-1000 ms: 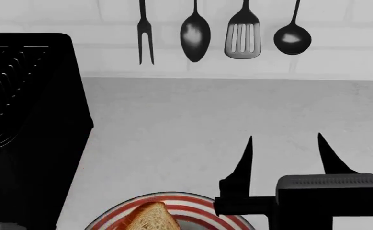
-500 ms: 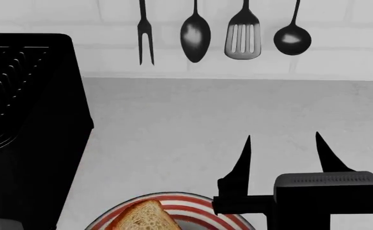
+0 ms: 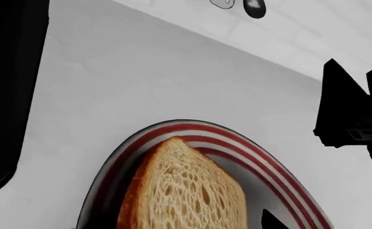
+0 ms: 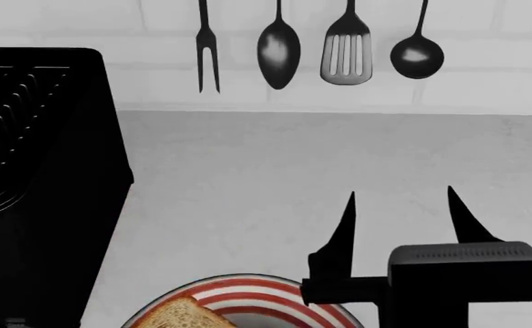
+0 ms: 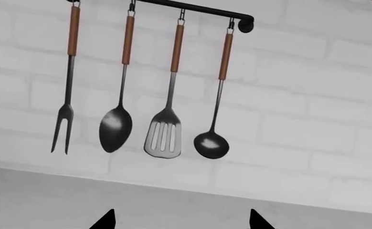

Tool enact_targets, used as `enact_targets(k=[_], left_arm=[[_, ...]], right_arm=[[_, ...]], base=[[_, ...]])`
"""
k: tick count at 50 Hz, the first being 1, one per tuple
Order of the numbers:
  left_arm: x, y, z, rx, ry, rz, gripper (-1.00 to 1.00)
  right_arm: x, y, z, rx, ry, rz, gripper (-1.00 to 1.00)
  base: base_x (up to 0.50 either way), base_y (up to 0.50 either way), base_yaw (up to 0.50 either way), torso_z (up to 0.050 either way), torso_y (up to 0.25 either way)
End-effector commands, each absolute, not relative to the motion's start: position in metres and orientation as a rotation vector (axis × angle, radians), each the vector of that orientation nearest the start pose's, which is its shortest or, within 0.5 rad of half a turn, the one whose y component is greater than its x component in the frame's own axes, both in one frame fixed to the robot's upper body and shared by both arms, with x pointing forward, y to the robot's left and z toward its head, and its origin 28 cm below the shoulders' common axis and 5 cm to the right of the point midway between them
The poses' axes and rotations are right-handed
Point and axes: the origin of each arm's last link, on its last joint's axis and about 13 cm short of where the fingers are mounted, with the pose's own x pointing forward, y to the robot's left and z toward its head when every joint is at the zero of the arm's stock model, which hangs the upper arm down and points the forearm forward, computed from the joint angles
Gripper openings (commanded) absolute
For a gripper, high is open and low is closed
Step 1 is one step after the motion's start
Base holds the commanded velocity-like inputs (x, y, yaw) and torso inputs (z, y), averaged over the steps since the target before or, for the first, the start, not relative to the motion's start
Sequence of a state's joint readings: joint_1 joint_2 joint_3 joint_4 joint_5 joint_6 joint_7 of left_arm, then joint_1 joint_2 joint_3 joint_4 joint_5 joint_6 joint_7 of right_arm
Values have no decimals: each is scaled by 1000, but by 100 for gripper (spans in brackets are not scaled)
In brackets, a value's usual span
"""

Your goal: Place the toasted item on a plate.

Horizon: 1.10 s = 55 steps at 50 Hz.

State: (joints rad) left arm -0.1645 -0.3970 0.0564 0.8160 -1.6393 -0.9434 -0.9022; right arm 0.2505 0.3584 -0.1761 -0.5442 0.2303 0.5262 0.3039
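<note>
Golden-brown slice of bread lies on the red-and-white striped plate, at the near edge of the grey worktop. Right tool stands above the worktop just beside the plate, jaws apart and empty. Left tool: only a dark tip shows, so its state cannot be determined. A black toaster occupies the worktop's left side.

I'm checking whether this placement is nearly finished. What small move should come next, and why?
Probably lower the bread slice a little further and flatten it onto the plate, then release. The left wrist view shows it over the dark centre and striped rim, seemingly tilted; whether it already rests there is unclear, and the left gripper's grip is barely visible. The right gripper stands open and empty beside the plate.
</note>
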Motion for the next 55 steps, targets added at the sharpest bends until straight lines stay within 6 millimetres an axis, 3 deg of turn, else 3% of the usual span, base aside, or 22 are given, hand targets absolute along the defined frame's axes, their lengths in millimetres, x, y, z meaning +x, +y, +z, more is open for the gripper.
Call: enact_targets(k=[1, 22, 29, 37, 55], left_arm=[[141, 186, 162, -327, 406, -357, 100], [140, 193, 168, -265, 346, -320, 100], [131, 193, 193, -244, 242, -357, 100], [137, 200, 225, -224, 144, -328, 100], [135, 204, 266, -161, -15, -327, 100]], right_arm=[[236, -118, 143, -160, -225, -29, 100], [235, -118, 141, -159, -223, -30, 100], [235, -118, 141, -159, -223, -29, 100], [235, -117, 143, -157, -227, -30, 100], [235, -117, 144, -158, -231, -29, 100]], base=[[0, 0, 0, 0, 0], [0, 0, 0, 0, 0], [0, 0, 0, 0, 0], [0, 0, 0, 0, 0], [0, 0, 0, 0, 0]])
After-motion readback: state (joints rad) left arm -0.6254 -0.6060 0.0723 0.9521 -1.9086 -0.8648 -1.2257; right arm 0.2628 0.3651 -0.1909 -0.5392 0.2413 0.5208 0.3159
